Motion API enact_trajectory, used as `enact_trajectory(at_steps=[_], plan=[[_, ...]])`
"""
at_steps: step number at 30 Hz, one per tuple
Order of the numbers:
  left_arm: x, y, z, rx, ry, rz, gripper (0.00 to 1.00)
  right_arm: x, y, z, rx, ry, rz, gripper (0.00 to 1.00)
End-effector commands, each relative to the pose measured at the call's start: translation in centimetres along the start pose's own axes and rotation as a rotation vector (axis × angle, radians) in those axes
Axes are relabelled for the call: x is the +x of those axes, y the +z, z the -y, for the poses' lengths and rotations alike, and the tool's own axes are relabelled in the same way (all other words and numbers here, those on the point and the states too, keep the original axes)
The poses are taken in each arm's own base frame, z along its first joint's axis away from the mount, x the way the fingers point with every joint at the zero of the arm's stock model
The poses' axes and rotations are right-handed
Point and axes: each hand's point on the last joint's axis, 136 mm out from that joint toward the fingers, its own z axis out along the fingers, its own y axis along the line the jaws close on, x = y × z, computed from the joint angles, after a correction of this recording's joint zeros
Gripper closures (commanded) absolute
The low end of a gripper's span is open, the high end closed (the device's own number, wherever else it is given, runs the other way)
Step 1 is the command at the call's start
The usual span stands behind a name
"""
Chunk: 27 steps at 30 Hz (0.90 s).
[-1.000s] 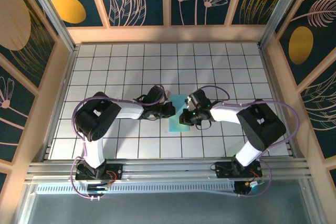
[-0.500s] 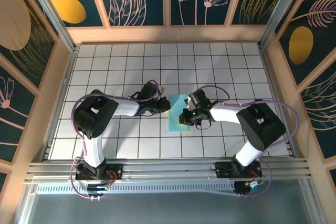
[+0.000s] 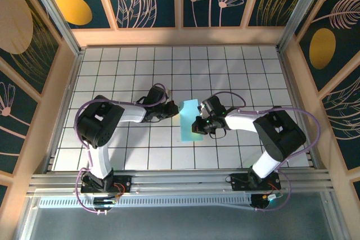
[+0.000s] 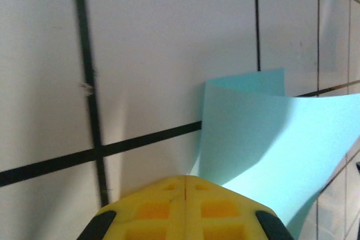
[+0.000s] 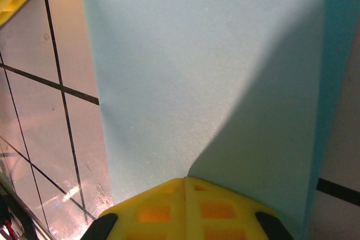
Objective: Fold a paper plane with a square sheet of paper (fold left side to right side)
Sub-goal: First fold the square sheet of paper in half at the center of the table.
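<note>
- Item: square sheet of paper (image 3: 189, 121), light blue. It reads as a tall narrow strip, so likely already doubled over. It lies mid-surface on the white gridded surface (image 3: 140, 71), between the two arms.
- Long axis: runs near-to-far, w/ a slight tilt, top end leaning left in the top view.
- Left gripper (image 3: 173, 109): jaws together, nothing between them. It sits just beside the sheet's left edge, near the far end. In the wrist view the sheet is ahead and to the right of the yellow tips (image 4: 185, 195), w/ one layer's edge curling up off the grid.
- Right gripper (image 3: 198, 125): jaws together, tips (image 5: 185, 200) over the sheet's right side, toward the near end. They look to be pressing on the paper, but contact can't be confirmed.
- Key relation: the left arm is off the paper, w/ the sheet to its right. The right arm is already on it, so prob. the anchor.
- Judgement: the raised layer needs flattening. A sweep along the long axis could skew the strip if the right tips slip.
</note>
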Motion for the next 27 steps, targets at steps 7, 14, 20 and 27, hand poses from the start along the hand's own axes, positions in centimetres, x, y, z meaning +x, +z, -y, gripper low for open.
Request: enact_trajectory(at_steps=[7,14,20,27], plan=[[1.2,-1.7,4.3,0.163,0.077,-0.031,0.99,3.9,0.9,7.0,0.271,0.069,-0.099,1.00],[2.2,1.0,5.8,0.204,0.089,-0.102,0.98,3.8,0.9,7.0,0.270,0.070,-0.100,1.00],[1.7,2.6,4.3,0.136,0.086,-0.094,0.99,3.7,0.9,6.9,0.270,0.067,-0.099,1.00],[1.5,3.4,2.0,0.053,0.081,-0.082,0.99,3.9,0.9,7.1,0.276,0.070,-0.105,1.00]])
